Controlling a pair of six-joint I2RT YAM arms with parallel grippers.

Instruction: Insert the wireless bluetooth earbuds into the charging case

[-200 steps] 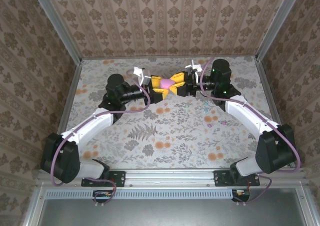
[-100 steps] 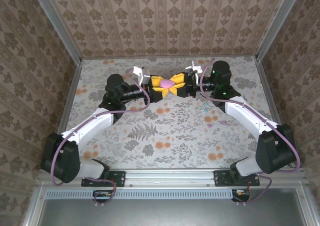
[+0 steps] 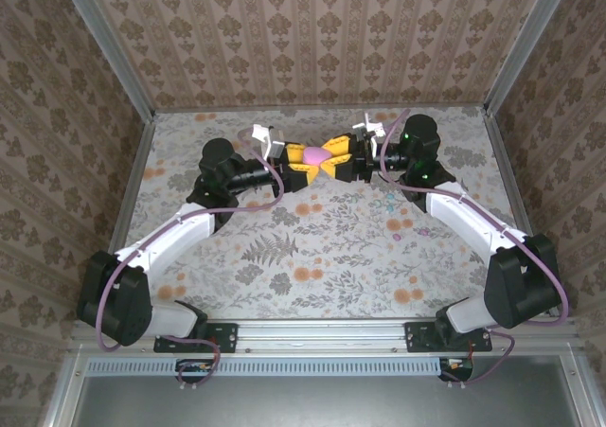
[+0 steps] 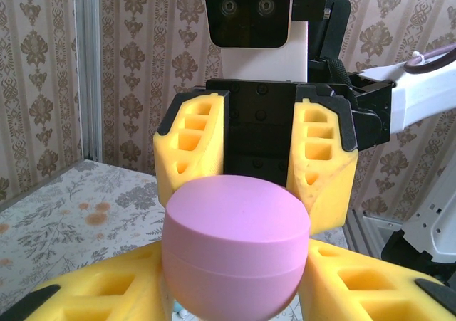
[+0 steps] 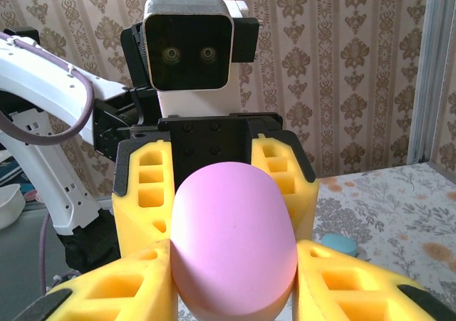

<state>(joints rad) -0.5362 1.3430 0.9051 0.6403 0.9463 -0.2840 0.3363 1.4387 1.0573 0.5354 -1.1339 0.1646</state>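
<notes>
Beige wallpaper with a brown damask motif in vertical stripes covers the far wall (image 3: 317, 39), the left wall (image 3: 47, 162) and the right wall (image 3: 568, 143), with bare metal posts (image 3: 106, 46) running up the two far corners. The tabletop (image 3: 312, 257) wears a pale floral print of grey ferns and orange blossoms, evenly lit. Along its near edge lies a metal rail (image 3: 322, 334), and nearer still a plain grey panel (image 3: 322, 403).

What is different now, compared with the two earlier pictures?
The left gripper closed its jaws further on the pink charging case, and the case, between both grippers, shifted slightly toward the far wall. The right gripper keeps its hold; nothing else visibly moved.
</notes>
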